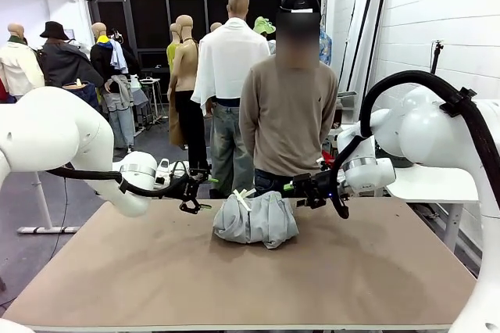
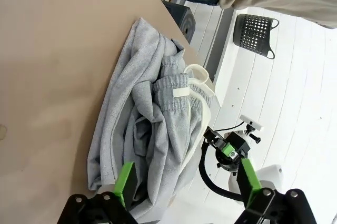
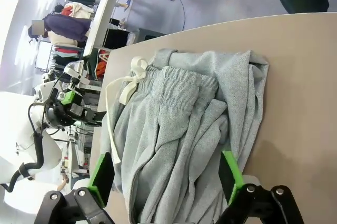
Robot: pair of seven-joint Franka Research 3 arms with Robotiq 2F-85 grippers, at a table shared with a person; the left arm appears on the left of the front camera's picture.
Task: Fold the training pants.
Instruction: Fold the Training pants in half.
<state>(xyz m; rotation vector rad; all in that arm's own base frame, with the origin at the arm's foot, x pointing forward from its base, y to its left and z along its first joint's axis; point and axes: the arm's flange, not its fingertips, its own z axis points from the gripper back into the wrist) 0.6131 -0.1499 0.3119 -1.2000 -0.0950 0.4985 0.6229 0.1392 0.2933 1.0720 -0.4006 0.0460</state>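
Two white robot arms flank a bundled pair of training pants (image 1: 256,220) on a brown table (image 1: 234,278), as a person in a tan sweater (image 1: 287,114) stands at the far edge.

The left end effector (image 1: 201,194) hovers above the table, its fingers spread wide and holding nothing. The pants lie just beyond and to its right in the front view. In the left wrist view the grey cloth (image 2: 147,129) spreads out ahead of the left end effector (image 2: 187,182), reaching down between and under the green pads (image 2: 125,177), though contact cannot be made out. The gathered waistband (image 2: 174,84) and pale drawstring (image 2: 197,87) sit at the far end of the heap, by the table edge.

The right end effector (image 1: 295,187) hangs at a similar height on the opposite side, also open wide and empty. The pants rest just below and to its left. Seen from the right wrist, the crumpled jersey (image 3: 184,134) lies straight ahead of the right end effector (image 3: 166,174) and between its green pads (image 3: 230,175), with the drawstring (image 3: 129,84) looped off towards the far left arm.
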